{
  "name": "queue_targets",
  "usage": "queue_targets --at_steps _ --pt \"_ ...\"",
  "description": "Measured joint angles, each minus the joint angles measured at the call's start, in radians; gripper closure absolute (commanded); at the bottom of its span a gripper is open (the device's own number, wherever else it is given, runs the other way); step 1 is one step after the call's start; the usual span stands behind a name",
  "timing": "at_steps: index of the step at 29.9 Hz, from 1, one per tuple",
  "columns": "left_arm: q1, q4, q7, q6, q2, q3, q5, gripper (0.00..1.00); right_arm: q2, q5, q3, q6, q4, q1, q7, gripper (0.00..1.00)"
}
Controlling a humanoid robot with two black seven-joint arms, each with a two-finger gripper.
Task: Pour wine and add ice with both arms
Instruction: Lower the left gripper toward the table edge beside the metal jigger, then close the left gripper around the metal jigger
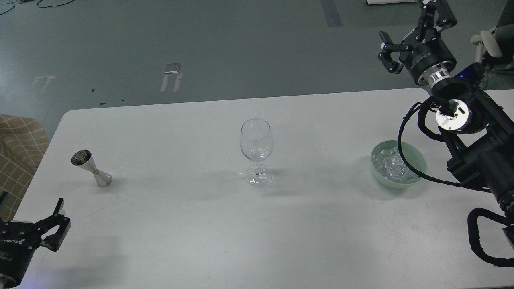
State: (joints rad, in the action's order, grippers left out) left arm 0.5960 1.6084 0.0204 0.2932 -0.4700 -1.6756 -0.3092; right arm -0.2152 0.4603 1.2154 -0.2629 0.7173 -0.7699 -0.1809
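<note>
An empty clear stemmed wine glass stands upright mid-table. To its right, a pale green bowl holds several clear cubes of ice. A steel jigger stands tilted at the left. No wine is in view. My left gripper is low at the table's front left corner, open and empty, well below the jigger. My right gripper is raised beyond the table's far right corner, open and empty, far above the bowl. The right arm's black cable loops across the bowl.
The white table has rounded far corners, with grey floor beyond. A tan checked seat sits off the left edge. My right arm's bulky links overhang the table's right side next to the bowl.
</note>
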Motion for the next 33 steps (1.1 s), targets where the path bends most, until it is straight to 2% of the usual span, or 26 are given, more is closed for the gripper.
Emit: queue_targets --at_steps 3,5,15,33 --pt "-0.041 0.0 0.052 -0.066 0.022 0.001 0.003 0.01 0.0 0.0 -0.002 0.0 -0.001 0.0 0.0 0.0" --pt "-0.085 -0.007 0.067 -0.116 0.046 0.001 0.008 0.01 0.0 0.0 -0.003 0.001 -0.002 0.0 0.0 0.0" --pt "-0.235 -0.056 0.072 -0.278 0.186 0.037 0.092 0.0 0.001 0.0 -0.005 0.002 -0.003 -0.001 0.002 0.0" --pt "-0.369 -0.208 0.073 -0.297 0.239 0.039 0.113 0.0 -0.006 0.0 -0.005 0.014 -0.004 0.0 0.005 0.0"
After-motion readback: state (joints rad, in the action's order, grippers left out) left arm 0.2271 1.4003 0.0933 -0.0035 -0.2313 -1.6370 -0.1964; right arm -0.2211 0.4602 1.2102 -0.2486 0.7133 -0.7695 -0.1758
